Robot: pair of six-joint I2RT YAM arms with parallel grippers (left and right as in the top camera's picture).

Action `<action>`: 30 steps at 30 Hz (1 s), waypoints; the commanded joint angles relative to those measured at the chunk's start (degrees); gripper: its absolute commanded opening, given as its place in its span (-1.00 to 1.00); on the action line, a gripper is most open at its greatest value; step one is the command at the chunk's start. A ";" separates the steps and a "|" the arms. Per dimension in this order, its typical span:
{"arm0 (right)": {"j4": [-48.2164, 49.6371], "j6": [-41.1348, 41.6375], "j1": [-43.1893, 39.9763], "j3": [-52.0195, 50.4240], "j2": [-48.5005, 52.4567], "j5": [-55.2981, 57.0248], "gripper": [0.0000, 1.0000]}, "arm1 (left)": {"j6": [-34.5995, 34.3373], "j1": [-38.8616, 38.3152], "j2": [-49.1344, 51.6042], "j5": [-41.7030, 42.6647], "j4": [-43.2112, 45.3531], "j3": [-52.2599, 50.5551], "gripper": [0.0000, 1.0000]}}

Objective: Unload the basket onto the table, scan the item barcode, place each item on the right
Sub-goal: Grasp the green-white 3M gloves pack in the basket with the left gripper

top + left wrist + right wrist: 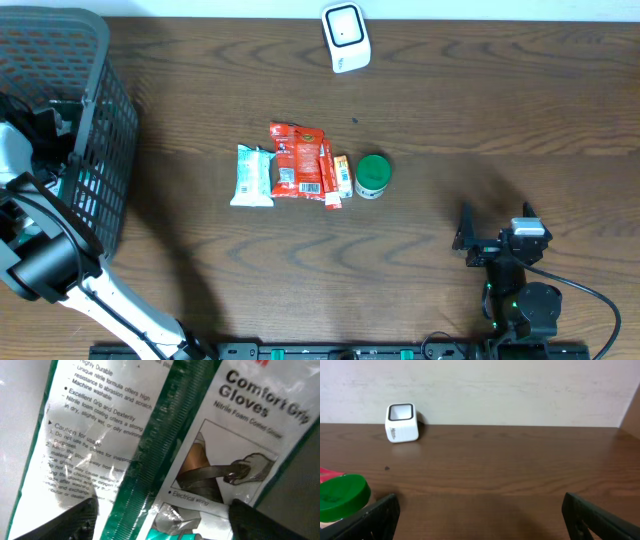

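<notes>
Glove pack — printed "Comfort Grip Gloves", inside the mesh basket at the table's left end, alongside a second pack showing instruction text. Directly below left gripper; long axis diagonal in the wrist view, lower left to upper right, oblique to the finger line. Jaws wide apart, nothing visibly gripped. Left arm far nearer; right gripper fully spread, empty, well apart. Scanner at far edge — probably a long carry. Dark wood-grain table; plain pale wall.
</notes>
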 commanded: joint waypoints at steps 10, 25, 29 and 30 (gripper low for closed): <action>-0.22 0.57 0.07 -0.09 0.00 -0.28 0.99 | 3.69 -0.98 -7.23 1.05 -2.64 -0.28 0.99; -0.22 0.57 0.07 -0.09 0.00 -0.28 0.99 | 6.73 -3.45 -0.44 -4.04 2.95 -7.89 0.97; -0.22 0.57 0.07 -0.09 0.00 -0.28 0.98 | 5.88 -3.45 2.51 -5.07 3.45 -7.89 0.97; -0.22 0.57 0.07 -0.09 0.00 -0.28 0.99 | 5.27 -3.45 2.97 -5.09 3.72 -7.89 0.99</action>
